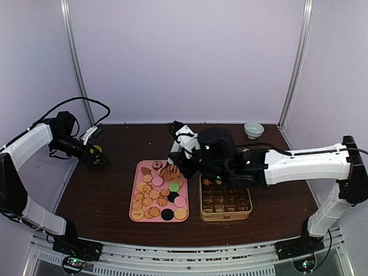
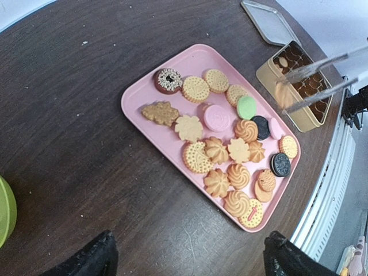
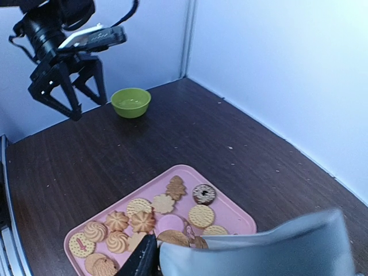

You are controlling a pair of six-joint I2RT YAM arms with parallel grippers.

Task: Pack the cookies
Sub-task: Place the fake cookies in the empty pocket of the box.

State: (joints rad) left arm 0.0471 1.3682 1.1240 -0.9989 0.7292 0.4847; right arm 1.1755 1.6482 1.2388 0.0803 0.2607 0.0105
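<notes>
the cookies (image 2: 230, 155) lie flat on a pink tray (image 2: 144, 95) in the middle of the dark table (image 2: 69, 115). most are tan and round or flower shaped. there are also two pink ones, a green one, some black ones and one like a small donut with sprinkles.

just to the right of the tray sits a gold tin (image 1: 225, 215) with rows of small spaces inside. its lid (image 2: 269, 22) lies on the table behind it.

the right gripper (image 1: 178, 154) reaches over the far right part of the tray. i think it is clamped on the metal tongs (image 2: 322, 63), but the wrist view is too blurry to be sure. the tongs pinch one tan cookie (image 2: 283, 95) up in the air near the tin's corner.

the left gripper (image 1: 99, 156) hangs at the far left, well apart from the tray, with its fingers spread wide and nothing in them. a green bowl (image 3: 131, 102) stands near it.
</notes>
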